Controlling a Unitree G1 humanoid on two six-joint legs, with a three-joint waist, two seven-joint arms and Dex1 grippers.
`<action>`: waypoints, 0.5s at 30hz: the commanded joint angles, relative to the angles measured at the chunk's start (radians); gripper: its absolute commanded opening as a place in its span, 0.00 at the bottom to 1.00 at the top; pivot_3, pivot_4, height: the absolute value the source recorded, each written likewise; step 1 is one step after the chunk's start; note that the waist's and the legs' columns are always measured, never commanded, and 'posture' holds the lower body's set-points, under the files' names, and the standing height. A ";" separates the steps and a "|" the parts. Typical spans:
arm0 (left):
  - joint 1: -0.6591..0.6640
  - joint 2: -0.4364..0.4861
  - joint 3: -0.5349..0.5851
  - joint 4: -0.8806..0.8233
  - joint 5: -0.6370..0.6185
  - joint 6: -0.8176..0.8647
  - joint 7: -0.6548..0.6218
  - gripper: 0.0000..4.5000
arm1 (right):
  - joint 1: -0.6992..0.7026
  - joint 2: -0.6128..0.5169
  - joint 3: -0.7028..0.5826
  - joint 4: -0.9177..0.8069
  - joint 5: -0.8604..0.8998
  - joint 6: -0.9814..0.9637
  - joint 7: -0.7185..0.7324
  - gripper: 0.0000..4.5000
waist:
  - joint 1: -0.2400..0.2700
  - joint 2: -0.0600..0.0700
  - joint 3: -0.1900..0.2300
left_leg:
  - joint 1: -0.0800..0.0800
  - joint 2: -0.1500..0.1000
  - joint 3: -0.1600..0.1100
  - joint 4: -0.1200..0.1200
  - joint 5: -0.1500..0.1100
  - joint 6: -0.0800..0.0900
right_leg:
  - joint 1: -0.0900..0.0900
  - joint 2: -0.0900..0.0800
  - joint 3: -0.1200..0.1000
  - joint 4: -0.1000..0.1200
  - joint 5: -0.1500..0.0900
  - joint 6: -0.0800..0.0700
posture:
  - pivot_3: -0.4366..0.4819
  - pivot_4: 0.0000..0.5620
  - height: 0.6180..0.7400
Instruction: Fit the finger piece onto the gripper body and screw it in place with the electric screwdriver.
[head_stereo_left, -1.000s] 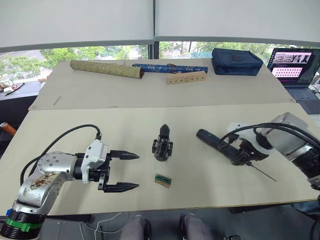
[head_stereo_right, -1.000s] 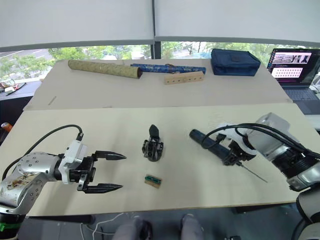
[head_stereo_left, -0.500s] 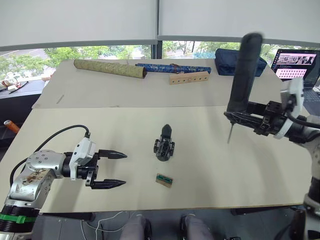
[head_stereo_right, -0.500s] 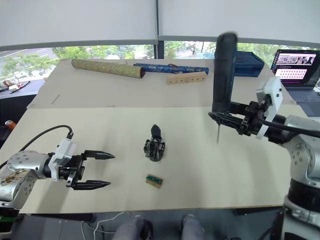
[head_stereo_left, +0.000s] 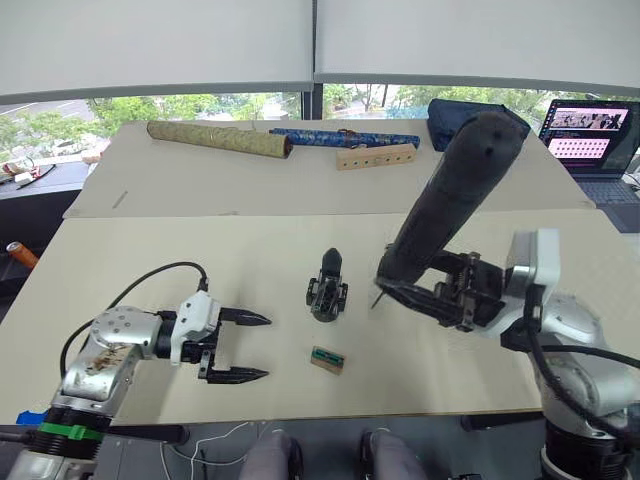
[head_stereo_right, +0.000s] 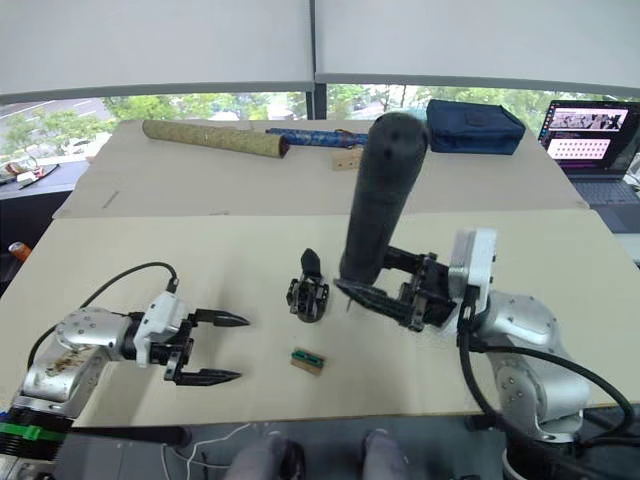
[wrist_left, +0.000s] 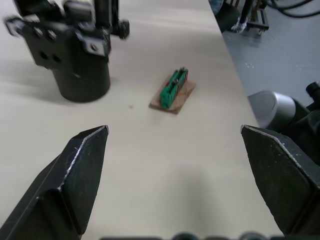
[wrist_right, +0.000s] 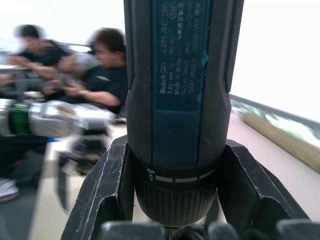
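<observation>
Right hand (head_stereo_left: 440, 296): grasping electric screwdriver (head_stereo_left: 445, 200), bit angled beside gripper body (head_stereo_left: 327, 288) for screwing. Left hand (head_stereo_left: 240, 347): released, moving just above worktop (head_stereo_left: 150, 250)

Two pale tables (head_stereo_left: 150, 250) stand end to end under a wide window (head_stereo_left: 210, 103), its white roller blinds (head_stereo_left: 150, 45) drawn most of the way down over green trees in daylight. At the far right an open laptop (head_stereo_left: 592, 135) glows, and people (wrist_right: 95, 65) sit blurred at desks across the room.
</observation>
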 joint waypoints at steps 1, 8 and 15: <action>-0.004 -0.044 -0.034 0.044 0.036 -0.063 0.020 1.00 | -0.054 0.009 0.044 0.011 0.008 -0.093 0.020 0.42 | 0.000 0.000 0.000 | 0.000 0.000 0.000 0.000 0.000 0.000 | 0.000 0.000 0.000 0.000 0.000 0.000 | 0.48 0.27 1.00; -0.046 -0.130 -0.100 0.074 0.096 -0.104 0.075 1.00 | -0.075 -0.037 0.128 0.058 0.023 -0.105 0.081 0.42 | 0.005 0.000 0.000 | -0.001 0.000 -0.001 0.002 0.000 0.000 | 0.000 0.000 0.000 0.001 0.000 0.000 | 0.48 0.27 1.00; -0.045 -0.175 -0.157 0.057 0.126 -0.102 0.114 1.00 | -0.046 -0.075 0.148 0.053 0.051 -0.086 0.093 0.42 | 0.004 0.000 0.000 | -0.001 0.000 -0.002 0.001 0.000 0.001 | 0.000 0.000 0.000 0.001 0.000 0.000 | 0.48 0.27 1.00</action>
